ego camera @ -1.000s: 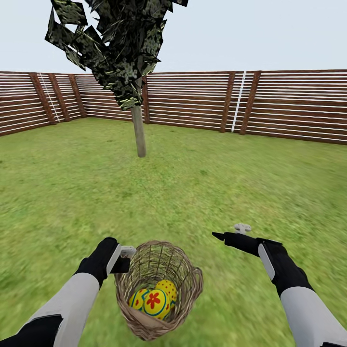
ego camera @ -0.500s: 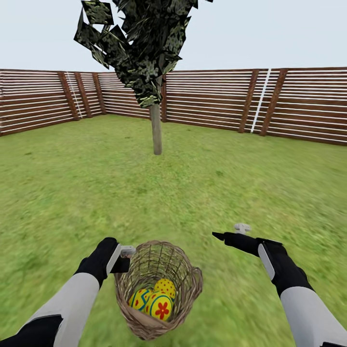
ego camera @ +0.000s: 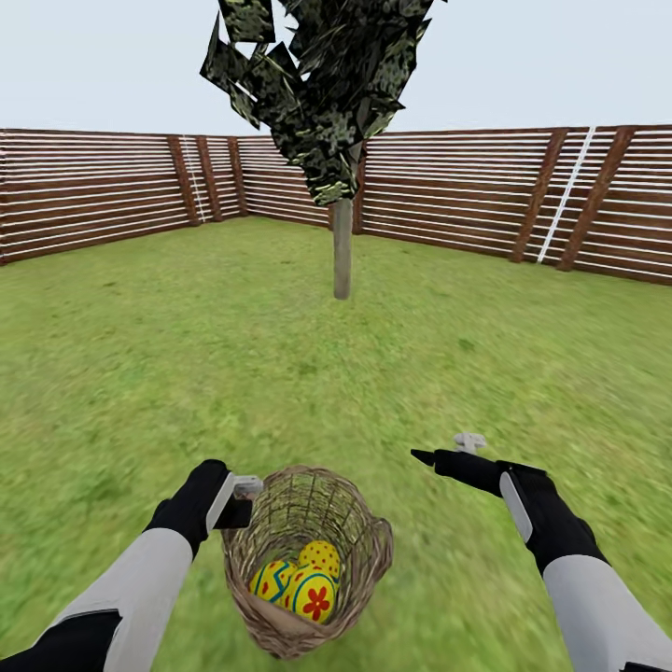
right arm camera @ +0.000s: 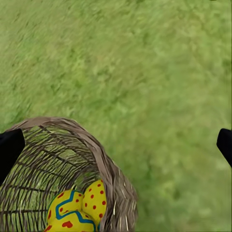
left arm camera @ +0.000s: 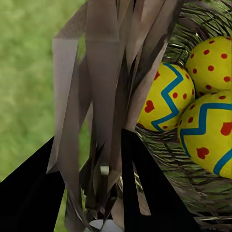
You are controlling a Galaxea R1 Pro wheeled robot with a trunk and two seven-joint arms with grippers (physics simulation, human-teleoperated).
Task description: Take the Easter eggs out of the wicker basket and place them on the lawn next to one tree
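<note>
1. The wicker basket (ego camera: 306, 560) hangs in front of the robot above the lawn (ego camera: 140, 373), tilted so that its open mouth faces up and towards the head camera.
2. The left gripper (ego camera: 245, 499) is clamped on the basket's rim at its left side; in the left wrist view the dark fingers (left arm camera: 145, 188) close around the woven strands of the wall (left arm camera: 106, 96).
3. All three Easter eggs lie together in the bottom of the basket, touching one another: the red-dotted egg (ego camera: 321, 557) at the back, a zigzag egg (ego camera: 269, 580) to the left, and a second zigzag egg with red marks (ego camera: 313, 595) in front.
4. The left wrist view shows the same three eggs inside the basket, the dotted one (left arm camera: 212, 65) beside the two blue-banded ones (left arm camera: 166, 99) (left arm camera: 208, 135).
5. The right gripper (ego camera: 446, 451) is held out to the right of the basket, apart from it, with its fingers spread wide and nothing between them; in the right wrist view one fingertip (right arm camera: 9, 147) sits at each side of the frame above the basket (right arm camera: 63, 164).
6. The tree (ego camera: 343, 247) stands well ahead on the lawn, its pale trunk upright under dark speckled leaves (ego camera: 322, 84).
7. A brown slatted fence (ego camera: 467, 201) closes the lawn's far edge behind the tree.
</note>
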